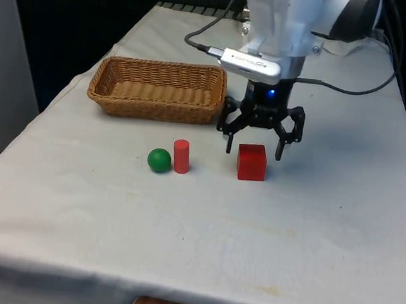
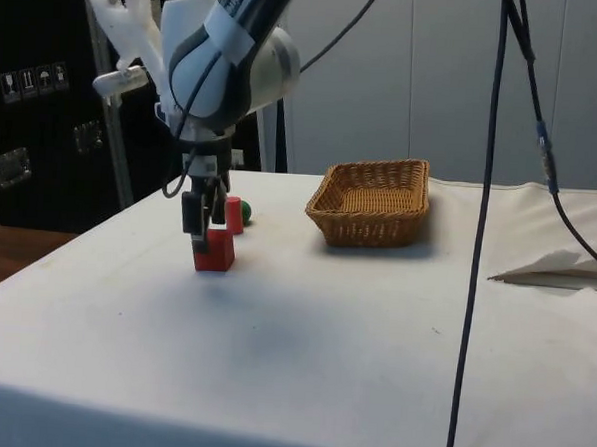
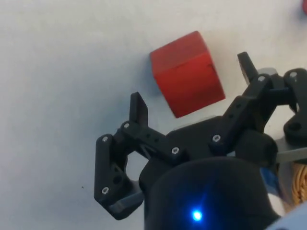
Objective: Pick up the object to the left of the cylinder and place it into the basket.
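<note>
A green ball (image 1: 159,160) lies on the white cloth, touching or nearly touching the left side of an upright red cylinder (image 1: 181,156) in the front view. To the front view's right of them sits a red cube (image 1: 251,163). My gripper (image 1: 254,154) hangs open just over the cube's far top edge, one finger on each side, holding nothing. In the side view the gripper (image 2: 202,226) stands low over the cube (image 2: 215,251), with the cylinder (image 2: 233,213) and ball (image 2: 246,218) behind. The wrist view has the cube (image 3: 187,74) between the spread fingertips (image 3: 139,108).
A shallow wicker basket (image 1: 155,109) stands empty behind the ball and cylinder, to the front view's left of the gripper. It appears in the side view as the basket (image 2: 371,222) near the table's far edge. Black cables hang at the side view's right.
</note>
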{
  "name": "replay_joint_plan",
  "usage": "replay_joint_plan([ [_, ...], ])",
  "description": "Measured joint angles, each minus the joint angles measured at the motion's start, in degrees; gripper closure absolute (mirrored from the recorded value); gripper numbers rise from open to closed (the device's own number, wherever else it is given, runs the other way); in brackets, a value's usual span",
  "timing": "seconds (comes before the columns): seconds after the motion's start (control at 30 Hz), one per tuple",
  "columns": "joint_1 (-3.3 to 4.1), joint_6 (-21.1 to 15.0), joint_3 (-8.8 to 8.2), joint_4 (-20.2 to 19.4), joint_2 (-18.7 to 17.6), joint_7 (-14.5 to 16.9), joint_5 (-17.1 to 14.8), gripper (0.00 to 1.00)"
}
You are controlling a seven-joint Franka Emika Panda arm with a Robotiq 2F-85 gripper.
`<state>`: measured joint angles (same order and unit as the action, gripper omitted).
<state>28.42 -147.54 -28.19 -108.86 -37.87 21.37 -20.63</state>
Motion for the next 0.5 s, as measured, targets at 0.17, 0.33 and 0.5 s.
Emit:
replay_joint_plan([
  [0.17, -0.40, 0.0, -0.40, -0.1, -0.4, 2.7, -2.7, 0.00],
  [0.33, -0.80, 0.0, -0.52, 0.2, -1.0, 5.4, -5.9, 0.00],
  [0.5, -0.80, 0.1, -0.40, 1.0, -2.0, 6.3, -7.4, 0.00],
])
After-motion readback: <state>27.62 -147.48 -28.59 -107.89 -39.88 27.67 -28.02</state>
